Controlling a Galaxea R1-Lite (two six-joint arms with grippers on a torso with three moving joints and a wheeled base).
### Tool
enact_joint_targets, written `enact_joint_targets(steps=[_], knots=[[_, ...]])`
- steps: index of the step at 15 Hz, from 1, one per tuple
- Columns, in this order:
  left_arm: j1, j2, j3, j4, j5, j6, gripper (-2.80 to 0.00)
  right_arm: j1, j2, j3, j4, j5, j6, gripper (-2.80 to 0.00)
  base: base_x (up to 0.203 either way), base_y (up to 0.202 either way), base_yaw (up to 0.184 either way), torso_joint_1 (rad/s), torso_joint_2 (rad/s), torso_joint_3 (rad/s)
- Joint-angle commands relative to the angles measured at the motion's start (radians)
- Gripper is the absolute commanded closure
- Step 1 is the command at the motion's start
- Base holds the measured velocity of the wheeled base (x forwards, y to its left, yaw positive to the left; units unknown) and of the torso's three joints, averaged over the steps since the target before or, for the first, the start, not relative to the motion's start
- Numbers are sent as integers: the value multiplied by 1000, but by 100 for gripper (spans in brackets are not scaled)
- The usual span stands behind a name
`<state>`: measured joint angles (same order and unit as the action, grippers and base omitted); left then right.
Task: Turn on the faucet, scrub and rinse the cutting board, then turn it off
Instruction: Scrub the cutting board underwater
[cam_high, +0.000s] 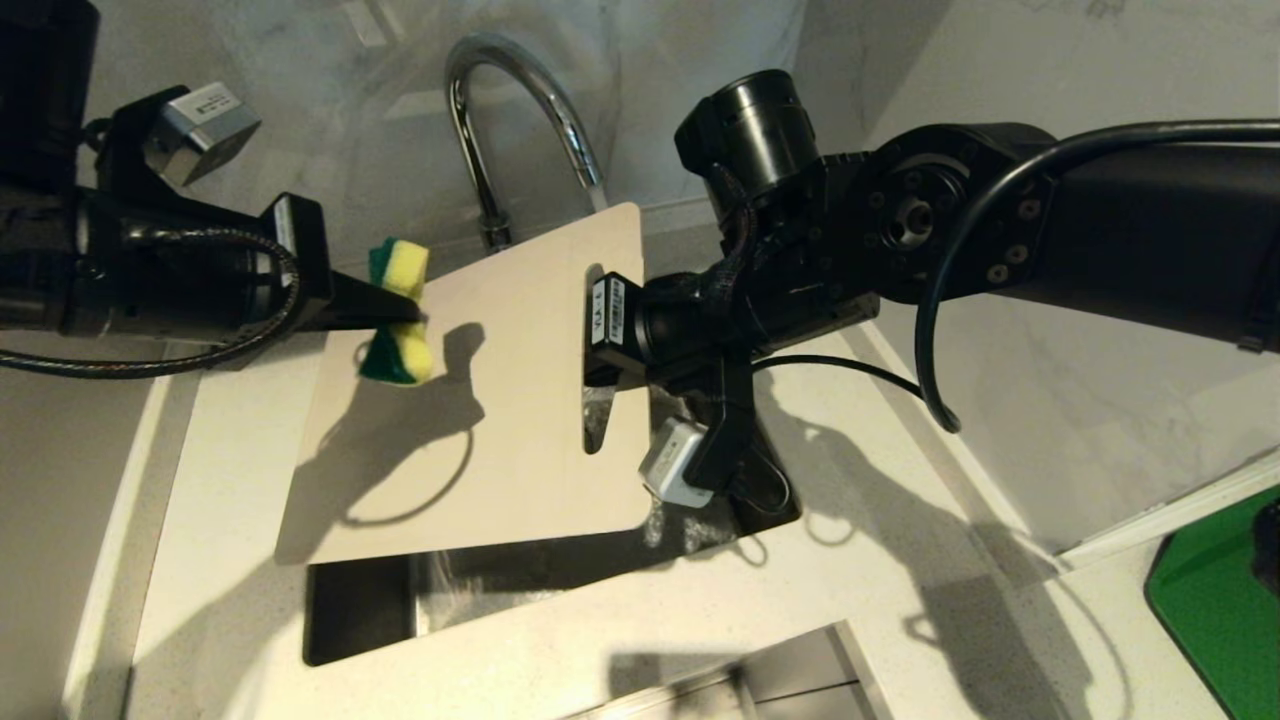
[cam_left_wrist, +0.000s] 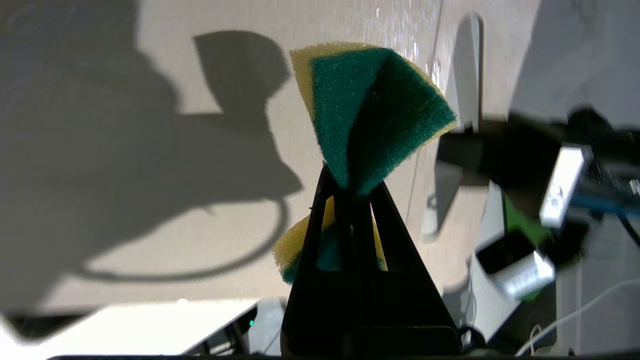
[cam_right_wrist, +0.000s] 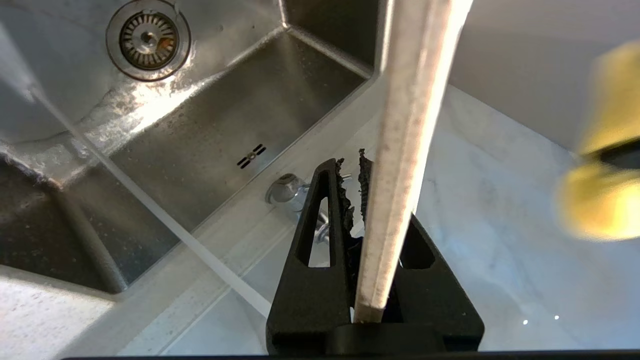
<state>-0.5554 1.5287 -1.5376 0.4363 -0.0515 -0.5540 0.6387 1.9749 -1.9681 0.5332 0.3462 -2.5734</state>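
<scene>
Beige cutting board (cam_high: 500, 400) with handle slot held tilted above the sink; chrome gooseneck faucet (cam_high: 500, 110) running behind it.

No legible text on anything.

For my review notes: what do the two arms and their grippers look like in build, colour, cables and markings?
Both arms are matte black with chunky cylindrical joints. The left gripper and right gripper have black, tapering triangular fingers with slotted cut-outs. Each wrist carries a small silver-grey camera box and a white printed label. Black cables loop along both arms.
</scene>
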Motion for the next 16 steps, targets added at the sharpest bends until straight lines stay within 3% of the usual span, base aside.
enact_joint_targets(steps=[1, 9, 16], knots=[[27, 108, -15, -75, -3, -8, 0, -1, 1, -2, 4, 1, -13, 0, 0, 0, 0, 0, 0, 0], [89, 249, -22, -203, -23, 8, 0, -1, 1, 25, 2, 1, -11, 0, 0, 0, 0, 0, 0, 0], [200, 252, 22, -206, -81, 58, 0, -1, 3, -3, 2, 1, -2, 0, 0, 0, 0, 0, 0, 0]])
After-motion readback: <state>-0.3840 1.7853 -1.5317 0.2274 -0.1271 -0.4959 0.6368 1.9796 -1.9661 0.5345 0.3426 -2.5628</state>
